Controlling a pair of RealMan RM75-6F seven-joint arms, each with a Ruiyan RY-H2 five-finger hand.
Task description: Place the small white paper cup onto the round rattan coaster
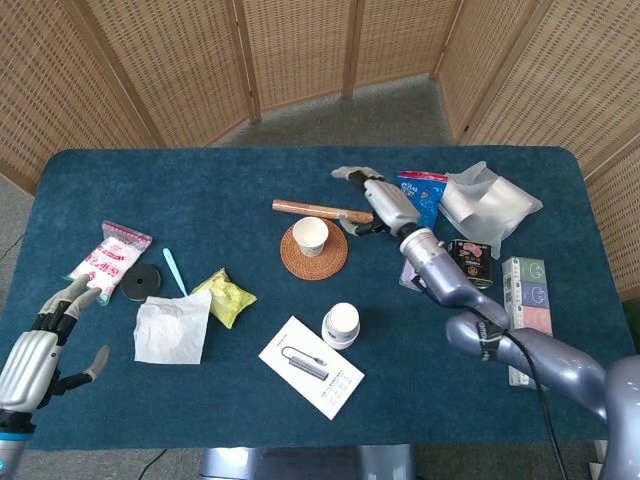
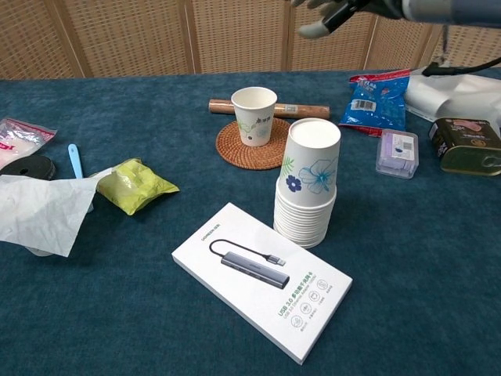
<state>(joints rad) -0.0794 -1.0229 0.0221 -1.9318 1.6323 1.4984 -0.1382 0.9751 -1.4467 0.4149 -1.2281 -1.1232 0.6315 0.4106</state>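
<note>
The small white paper cup (image 1: 311, 236) (image 2: 254, 116) stands upright on the round rattan coaster (image 1: 313, 256) (image 2: 250, 150), with nothing touching it. My right hand (image 1: 377, 200) (image 2: 338, 9) hovers up and to the right of the cup, fingers spread and holding nothing; the chest view shows only part of it at the top edge. At the bottom left of the head view my left hand (image 1: 40, 338) hovers open near the table's front edge, far from the cup.
A stack of flowered paper cups (image 2: 308, 185) (image 1: 340, 325) and a white adapter box (image 2: 262, 276) sit in front of the coaster. A brown roll (image 2: 275, 109) lies behind it. Snack bags, tins and a tea box crowd the right; a tissue (image 1: 172, 326), yellow packet (image 1: 226, 296) and black disc lie left.
</note>
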